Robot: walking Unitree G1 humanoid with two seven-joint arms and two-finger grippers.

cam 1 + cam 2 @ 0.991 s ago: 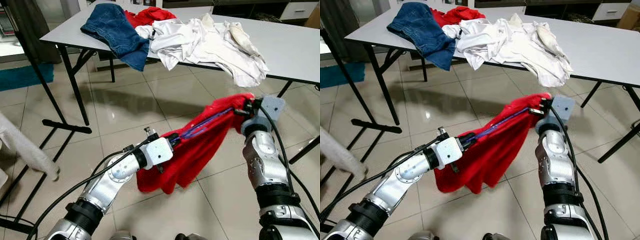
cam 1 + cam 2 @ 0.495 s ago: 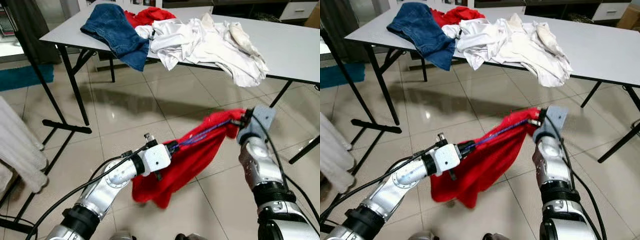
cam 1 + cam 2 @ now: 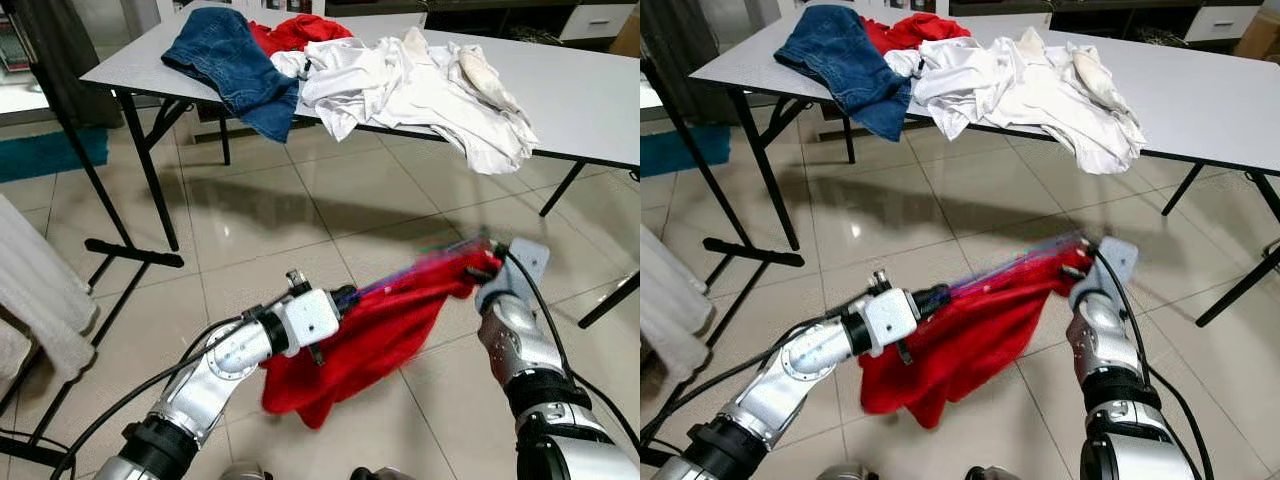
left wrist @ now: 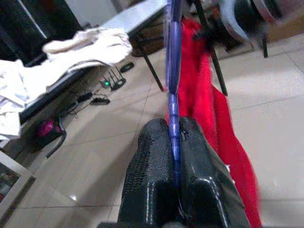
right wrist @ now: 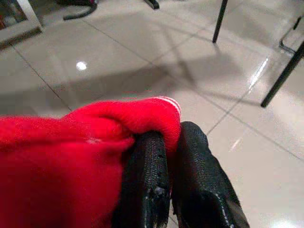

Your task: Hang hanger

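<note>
**Red garment on a purple hanger, held between two end effectors above the floor**

Red fabric is seen draped over one purple hanger [image 4: 172, 71], which is held in the air above the tiled floor [image 3: 260, 220], in front of the bench [image 3: 590, 100]. The red garment [image 3: 370, 340] hangs down in folds from the hanger bar, its lower edge near the floor, and is blurred in the head views.

The hanger's near end is clamped between the closed fingers of the left end effector [image 4: 174, 166]. At the far end, the right end effector [image 5: 172, 161] is pinched shut on a fold of the red garment; whether the hanger end is also caught inside cannot be told.

The step in hand is judged to be the working of the hanger into the red garment. After that, a rail would have to be reached and the hook brought over it; the black rack frame [image 3: 110, 200] on the robot's left may serve, though no hook can be made out.

Counted: one hanger, one red garment being put on it, two end effectors. On the bench lie one pair of blue jeans [image 3: 235, 65], one further red cloth [image 3: 300, 30], and a heap of white clothes [image 3: 420, 90] whose number cannot be told. One pale cloth [image 3: 40, 300] hangs at the left edge.
</note>
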